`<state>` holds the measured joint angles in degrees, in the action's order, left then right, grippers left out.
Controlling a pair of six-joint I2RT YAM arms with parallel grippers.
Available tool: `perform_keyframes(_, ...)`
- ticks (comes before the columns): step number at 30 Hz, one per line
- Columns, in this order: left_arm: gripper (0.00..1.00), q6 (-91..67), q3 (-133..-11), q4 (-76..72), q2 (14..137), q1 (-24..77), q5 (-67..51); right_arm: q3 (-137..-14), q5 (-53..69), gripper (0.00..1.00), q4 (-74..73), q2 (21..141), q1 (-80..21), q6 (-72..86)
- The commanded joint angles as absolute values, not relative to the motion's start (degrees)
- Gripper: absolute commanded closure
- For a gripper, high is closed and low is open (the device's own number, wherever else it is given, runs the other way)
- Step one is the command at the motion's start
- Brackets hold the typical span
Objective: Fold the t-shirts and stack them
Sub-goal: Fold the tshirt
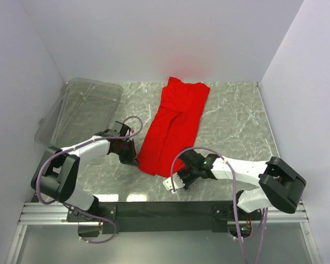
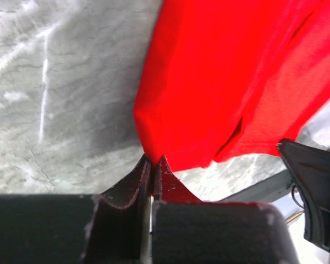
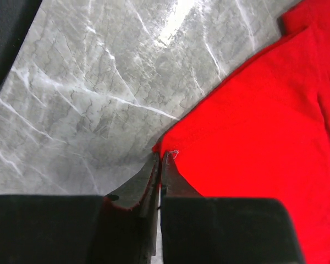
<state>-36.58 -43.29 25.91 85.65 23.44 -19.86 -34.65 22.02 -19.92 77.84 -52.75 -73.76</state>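
The grey marbled tabletop point(image 1: 236, 121) carries a clear plastic bin point(image 1: 82, 110) at far left. In the middle lies the soft red t-shirt point(image 1: 176, 124), already a long wrinkled strip. The left claw point(image 2: 153, 162) and right claw point(image 3: 160, 159) are each pinched closed on a near corner. This looks like the crosswise fold, which calls for lifting both corners evenly toward the far end.

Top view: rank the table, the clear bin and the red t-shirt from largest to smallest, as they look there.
1. table: plainly the largest.
2 and 3. t-shirt and bin: they look about alike in area. The t-shirt is longer and narrower and the bin broader, so I would not rank one above the other.
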Motion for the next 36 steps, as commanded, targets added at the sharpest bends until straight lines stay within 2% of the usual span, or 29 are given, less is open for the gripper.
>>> perform_keyframes(1,0.99,-35.9,-43.4,24.4,81.5,23.7,-21.9,-36.1,24.0,1.00,-20.7,75.2,-52.8,-69.0)
perform_keyframes(9,0.99,-37.2,-45.7,24.0,79.6,23.1,-25.4,-36.9,28.7,1.00,-20.0,68.0,-47.2,-55.7)
perform_keyframes(23,0.99,-42.4,-54.2,22.2,83.2,20.1,-32.9,-39.5,33.3,1.00,-17.4,65.7,-36.2,-44.4)
perform_keyframes(36,0.99,-42.8,-70.3,22.7,99.4,20.0,-35.0,-46.4,35.3,1.00,-15.0,73.0,-24.8,-32.0)
